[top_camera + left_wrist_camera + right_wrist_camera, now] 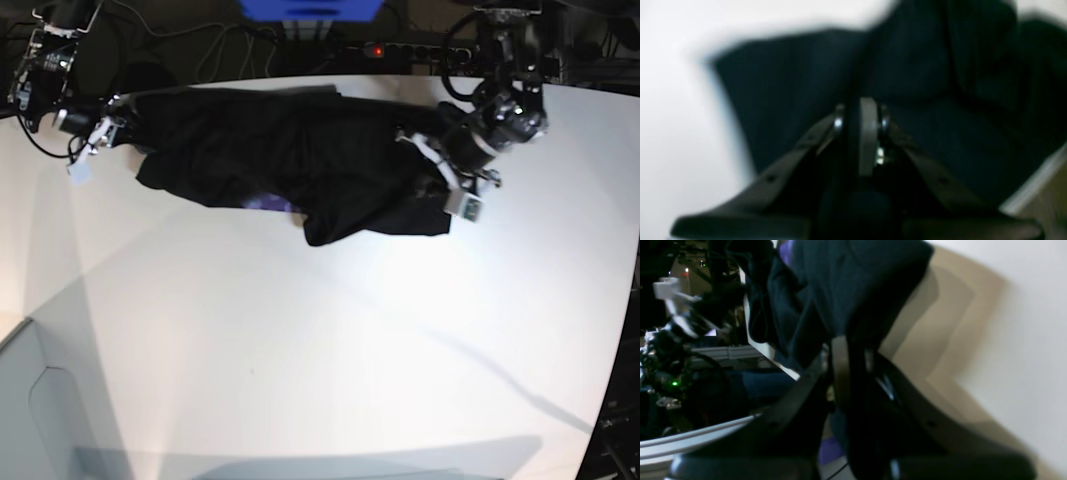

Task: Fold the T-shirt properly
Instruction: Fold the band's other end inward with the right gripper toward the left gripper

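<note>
Left hand (862,115) over the T-shirt (350,150), shut, grip unclear; right hand (850,353) closed on its end.

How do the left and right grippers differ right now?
The right gripper grips one end of the T-shirt; the left gripper is over its broader part, grip unclear. In the base view, the right sits near the left edge, the left further right. Both have black and pale parts.
</note>
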